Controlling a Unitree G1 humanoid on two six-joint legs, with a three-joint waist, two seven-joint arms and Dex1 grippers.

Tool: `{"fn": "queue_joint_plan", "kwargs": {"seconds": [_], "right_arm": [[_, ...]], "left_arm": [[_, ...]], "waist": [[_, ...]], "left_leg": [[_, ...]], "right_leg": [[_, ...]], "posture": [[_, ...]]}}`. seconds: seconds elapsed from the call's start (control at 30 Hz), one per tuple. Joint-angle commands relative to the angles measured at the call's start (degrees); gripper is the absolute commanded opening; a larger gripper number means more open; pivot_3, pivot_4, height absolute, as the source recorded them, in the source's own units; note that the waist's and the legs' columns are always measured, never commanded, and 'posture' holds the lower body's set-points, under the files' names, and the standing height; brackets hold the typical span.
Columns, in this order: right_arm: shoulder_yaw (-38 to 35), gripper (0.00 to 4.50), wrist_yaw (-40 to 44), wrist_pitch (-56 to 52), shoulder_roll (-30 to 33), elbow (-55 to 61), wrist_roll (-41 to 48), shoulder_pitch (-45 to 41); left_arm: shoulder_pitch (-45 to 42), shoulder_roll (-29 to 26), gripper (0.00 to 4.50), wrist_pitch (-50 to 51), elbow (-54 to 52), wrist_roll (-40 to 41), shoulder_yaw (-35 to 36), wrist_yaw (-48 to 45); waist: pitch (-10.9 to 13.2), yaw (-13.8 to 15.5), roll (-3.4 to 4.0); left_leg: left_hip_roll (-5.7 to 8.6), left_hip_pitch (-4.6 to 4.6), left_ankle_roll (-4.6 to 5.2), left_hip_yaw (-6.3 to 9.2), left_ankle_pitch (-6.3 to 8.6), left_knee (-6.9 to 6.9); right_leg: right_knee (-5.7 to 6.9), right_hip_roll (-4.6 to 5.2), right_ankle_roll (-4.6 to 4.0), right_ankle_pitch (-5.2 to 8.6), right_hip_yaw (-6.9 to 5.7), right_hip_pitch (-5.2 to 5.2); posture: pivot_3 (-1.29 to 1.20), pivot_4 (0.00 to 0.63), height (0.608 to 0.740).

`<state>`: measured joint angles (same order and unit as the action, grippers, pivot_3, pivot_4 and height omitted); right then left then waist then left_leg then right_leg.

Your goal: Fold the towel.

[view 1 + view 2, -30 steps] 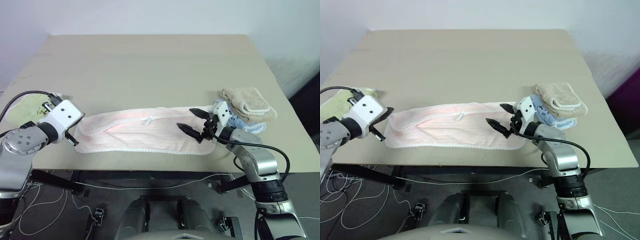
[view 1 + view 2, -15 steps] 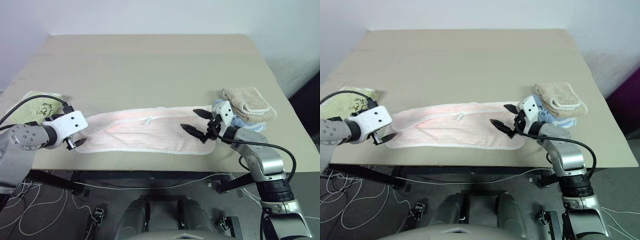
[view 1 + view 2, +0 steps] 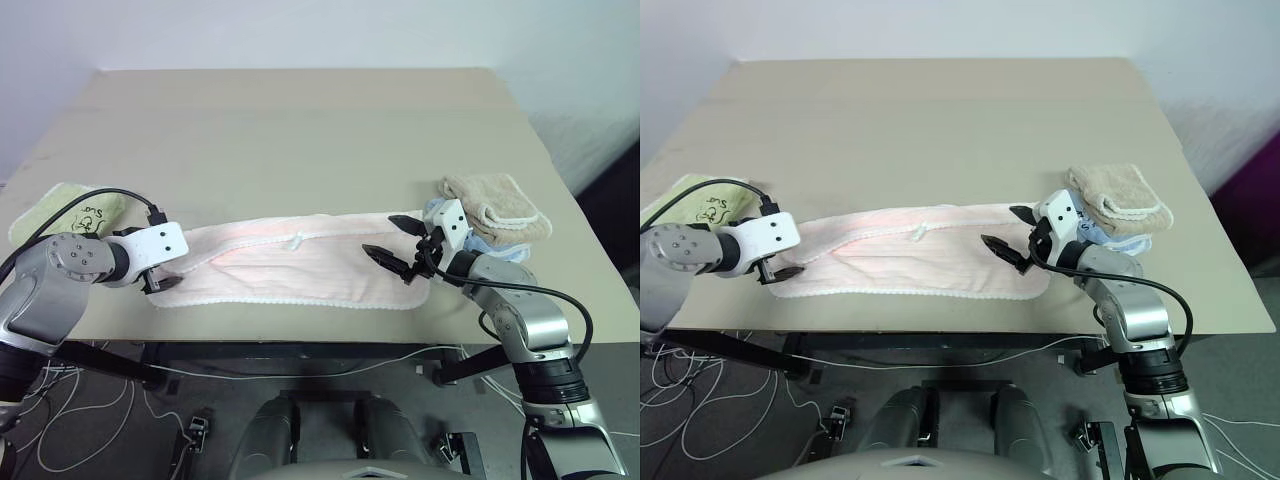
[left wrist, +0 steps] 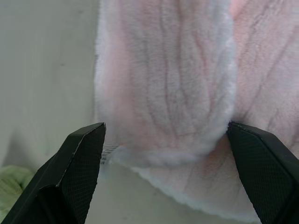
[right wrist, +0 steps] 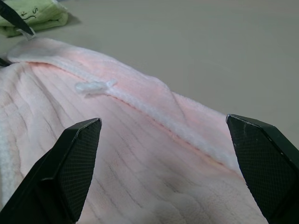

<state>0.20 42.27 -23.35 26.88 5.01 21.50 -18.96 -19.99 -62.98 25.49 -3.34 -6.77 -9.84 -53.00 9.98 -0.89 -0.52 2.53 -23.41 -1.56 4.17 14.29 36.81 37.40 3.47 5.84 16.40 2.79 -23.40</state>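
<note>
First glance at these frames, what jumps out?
The long pale pink towel lies stretched along the near edge of the table, with a gripper at each end: the left gripper open at its left end, the right gripper open over its right end. Next come the folded towels: a light green one at the left edge, and a beige one stacked on a light blue one at the right.

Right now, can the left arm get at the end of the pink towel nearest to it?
Probably yes. The left gripper is open right at the towel end, its fingers straddling the folded edge, with nothing between them.
</note>
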Motion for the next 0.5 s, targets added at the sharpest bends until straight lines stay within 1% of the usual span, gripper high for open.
{"fn": "queue_joint_plan", "kwargs": {"seconds": [0.03, 0.13, 0.2, 0.33, 0.37, 0.43, 0.47, 0.5], "right_arm": [[-1.2, 4.5, -0.4, 0.5, 0.2, 3.1, 0.4, -0.8], [-1.1, 4.5, -0.6, 0.6, 0.1, 3.1, 0.5, -0.7], [-1.1, 4.5, -0.7, 0.6, 0.1, 3.0, 0.5, -0.8], [-1.0, 4.5, -0.8, 0.8, -0.1, 2.7, 0.4, -1.0], [-1.0, 4.5, -0.8, 0.9, -0.1, 2.7, 0.4, -1.1], [-1.0, 4.5, -0.8, 1.0, -0.1, 2.6, 0.4, -1.2], [-1.0, 4.5, -0.7, 1.1, -0.1, 2.5, 0.4, -1.2], [-0.9, 4.5, -0.7, 1.1, 0.0, 2.5, 0.4, -1.3]], "left_arm": [[-0.6, 0.1, 4.14, -1.1, 0.4, -1.0, -0.1, -1.3], [-0.8, 0.4, 3.42, -1.2, 0.6, -1.4, 0.0, -1.4], [-0.9, 0.6, 2.68, -1.4, 0.7, -1.5, 0.2, -1.5], [-1.4, 1.1, 1.34, -1.9, 1.0, -1.9, 0.4, -1.4], [-1.4, 1.3, 0.92, -2.0, 1.1, -2.0, 0.5, -1.4], [-1.5, 1.5, 0.3, -2.1, 1.0, -2.0, 0.8, -1.4], [-1.4, 1.5, 0.02, -2.2, 1.0, -2.0, 1.0, -1.4], [-1.3, 1.6, 0.02, -2.3, 0.8, -1.8, 1.3, -1.4]], "waist": [[0.0, 0.0, 0.0], [0.0, 0.0, 0.0], [0.0, 0.0, 0.0], [0.0, 0.0, 0.0], [0.0, 0.0, 0.0], [0.0, 0.0, 0.0], [0.0, 0.0, 0.0], [0.0, 0.0, 0.0]], "left_leg": [[0.0, 0.0, 0.0, -0.01, 0.0, 0.01], [0.0, 0.0, 0.01, -0.01, 0.0, 0.02], [0.0, 0.0, 0.01, -0.01, 0.0, 0.03], [0.0, 0.0, 0.01, 0.0, 0.01, 0.04], [0.0, 0.0, 0.01, -0.01, 0.01, 0.05], [0.0, -0.01, 0.02, -0.01, 0.01, 0.05], [0.0, -0.01, 0.02, -0.01, 0.01, 0.05], [0.0, -0.01, 0.02, -0.01, 0.01, 0.05]], "right_leg": [[0.0, -0.01, 0.0, 0.0, 0.0, 0.0], [0.01, -0.02, 0.0, 0.0, 0.0, 0.0], [0.02, -0.02, 0.0, 0.0, 0.0, 0.0], [0.01, -0.03, 0.0, 0.0, 0.0, 0.0], [0.02, -0.03, 0.0, 0.0, 0.0, 0.0], [0.02, -0.03, 0.0, 0.0, 0.0, 0.0], [0.02, -0.03, 0.0, 0.0, 0.0, 0.0], [0.02, -0.03, 0.0, 0.0, 0.0, 0.0]], "posture": [[0.0, 0.15, 0.74], [0.0, 0.15, 0.74], [0.0, 0.15, 0.74], [0.0, 0.15, 0.74], [0.0, 0.15, 0.74], [0.0, 0.15, 0.74], [0.0, 0.15, 0.74], [0.0, 0.15, 0.74]]}}
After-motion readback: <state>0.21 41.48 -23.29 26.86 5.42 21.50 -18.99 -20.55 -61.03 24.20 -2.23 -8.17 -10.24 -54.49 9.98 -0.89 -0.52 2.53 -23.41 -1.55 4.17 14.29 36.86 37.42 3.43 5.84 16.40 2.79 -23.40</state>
